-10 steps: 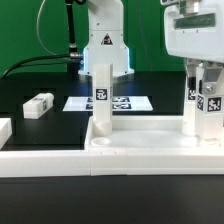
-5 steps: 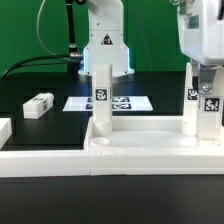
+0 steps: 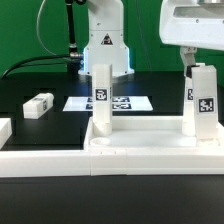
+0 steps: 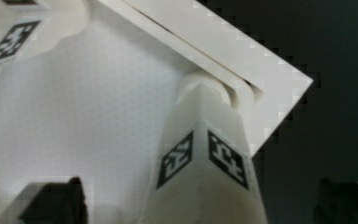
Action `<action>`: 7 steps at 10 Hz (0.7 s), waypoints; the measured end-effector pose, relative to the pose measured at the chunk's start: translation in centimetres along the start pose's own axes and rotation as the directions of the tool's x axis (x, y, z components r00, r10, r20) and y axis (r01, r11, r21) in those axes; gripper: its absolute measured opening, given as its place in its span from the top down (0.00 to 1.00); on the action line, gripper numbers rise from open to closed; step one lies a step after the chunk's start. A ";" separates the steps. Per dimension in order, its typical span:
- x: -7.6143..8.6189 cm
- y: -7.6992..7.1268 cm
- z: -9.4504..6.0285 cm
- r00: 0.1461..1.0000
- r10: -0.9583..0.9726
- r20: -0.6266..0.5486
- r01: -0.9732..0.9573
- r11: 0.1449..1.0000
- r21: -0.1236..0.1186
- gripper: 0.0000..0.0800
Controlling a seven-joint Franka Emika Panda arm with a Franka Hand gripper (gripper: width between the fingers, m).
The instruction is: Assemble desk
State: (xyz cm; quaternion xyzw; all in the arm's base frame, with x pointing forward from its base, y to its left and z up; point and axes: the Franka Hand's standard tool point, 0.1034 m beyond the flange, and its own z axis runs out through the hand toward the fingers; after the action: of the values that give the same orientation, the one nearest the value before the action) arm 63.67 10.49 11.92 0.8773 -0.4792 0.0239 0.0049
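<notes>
Landmark: white plastic rectangular desk top tray with raised rim (image 3: pixel 145 147), lying flat at the front of the black table (image 3: pixel 55 130). Well off the tray's end, toward the exterior view's left, a loose white square tagged post leg (image 3: pixel 38 104) lies on its side. Behind the tray lies the flat white marker board (image 3: pixel 125 103). At the tray's left corner, a white tagged left upright leg (image 3: pixel 102 100) stands in it. At the tray's right end stands a white tagged right upright leg (image 3: pixel 203 105). Above that leg is the white two-finger gripper (image 4: pixel 197 203). Its fingers (image 4: pixel 55 200) are spread wide, one on each side of the leg and clear of it, gripping nothing.
</notes>
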 end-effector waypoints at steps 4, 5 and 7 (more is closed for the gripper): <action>1.0 -0.3 -0.3 0.950 -0.313 -0.009 0.313 0.947 0.072 0.19; 1.9 0.0 -0.5 0.913 -0.408 0.003 0.404 0.906 0.123 0.19; 1.8 -0.3 -0.4 0.847 -0.532 -0.012 0.529 0.839 0.123 0.19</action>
State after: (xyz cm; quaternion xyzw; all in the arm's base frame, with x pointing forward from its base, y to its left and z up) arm 64.87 9.18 12.42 0.9745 -0.2154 0.0408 -0.0477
